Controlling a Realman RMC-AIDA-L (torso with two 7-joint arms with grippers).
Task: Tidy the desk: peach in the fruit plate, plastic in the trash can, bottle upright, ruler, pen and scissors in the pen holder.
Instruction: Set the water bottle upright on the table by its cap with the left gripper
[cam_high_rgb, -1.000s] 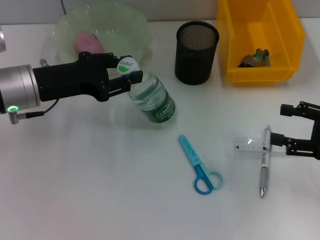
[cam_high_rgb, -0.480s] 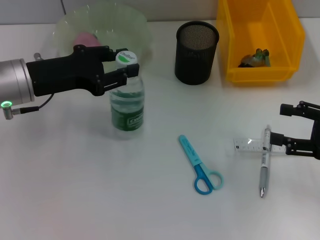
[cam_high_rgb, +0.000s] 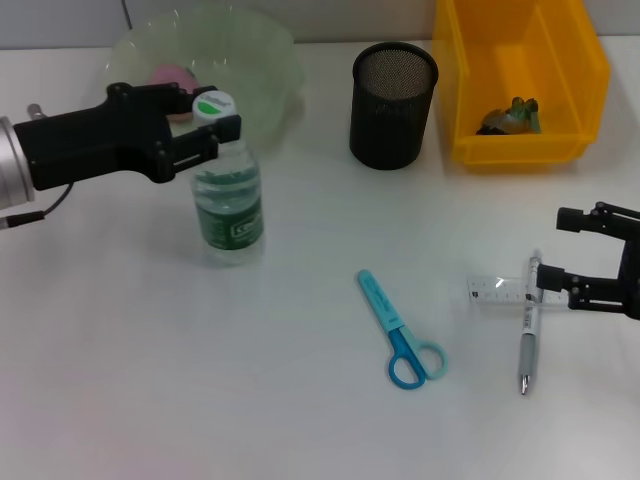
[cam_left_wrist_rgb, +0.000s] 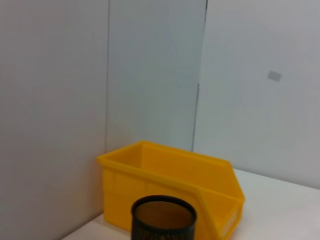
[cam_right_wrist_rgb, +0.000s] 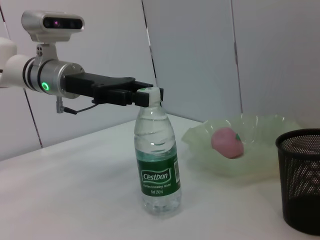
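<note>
Left gripper (cam_high_rgb: 222, 128) sits at upper left of the head view, arm coming in from the left edge. Its black fingers (cam_high_rgb: 190, 150) are closed in around the white cap of the bottle (cam_high_rgb: 229, 195), gripping at the neck. In the right wrist view the same left gripper (cam_right_wrist_rgb: 145, 95) shows at upper centre-left, fingers pinched on the cap of the bottle (cam_right_wrist_rgb: 157, 160). Bottle stands upright on the white desk (cam_high_rgb: 200, 380), clear with a green label, base on the surface just below the fruit plate (cam_high_rgb: 260, 60).

Fruit plate is a pale green translucent bowl at the top left of the head view, partly behind the gripper arm; pink peach (cam_high_rgb: 172, 75) lies inside it. Right wrist view shows the peach (cam_right_wrist_rgb: 227, 141) in the plate (cam_right_wrist_rgb: 260, 165) at right of centre.

Black mesh pen holder (cam_high_rgb: 394, 104) stands at top centre, to the right of the plate, nothing visible in it. Yellow bin (cam_high_rgb: 520, 75) is at upper right, beside the holder, with a small crumpled dark-green item (cam_high_rgb: 510, 116) inside.

Blue scissors (cam_high_rgb: 400, 330) lie flat at lower centre, handles toward the bottom of the frame. Clear ruler (cam_high_rgb: 500, 292) lies at right of centre with the pen (cam_high_rgb: 528, 325) crossing over it, touching.

Right gripper (cam_high_rgb: 575, 255) is at the right edge, mid-height, fingers spread apart, holding nothing, lower finger tip just beside the pen and ruler.
</note>
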